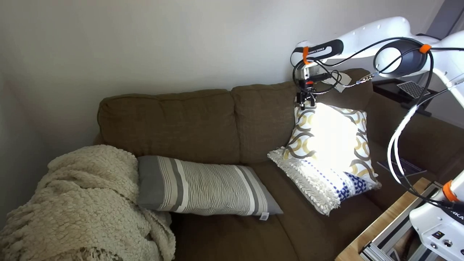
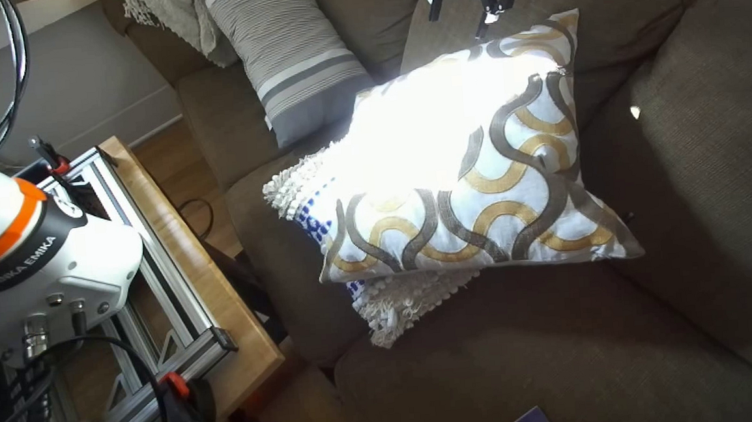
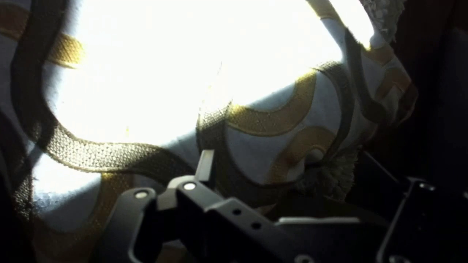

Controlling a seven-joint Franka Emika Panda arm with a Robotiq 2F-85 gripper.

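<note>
Widely parted fingers point(image 3: 206, 168) hang near the patterned pillow point(image 3: 219, 113), contact unclear.

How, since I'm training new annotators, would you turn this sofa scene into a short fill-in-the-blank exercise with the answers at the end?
The sofa is ____ in colour.
The fringed pillow, partly covered by the swirl-patterned pillow, bears ____ markings.
Of the striped pillow and the swirl-patterned pillow, the gripper is nearer the ____ one.
The blanket lies beside the ____ pillow.

Missing words: brown; blue; swirl-patterned; striped.
</note>
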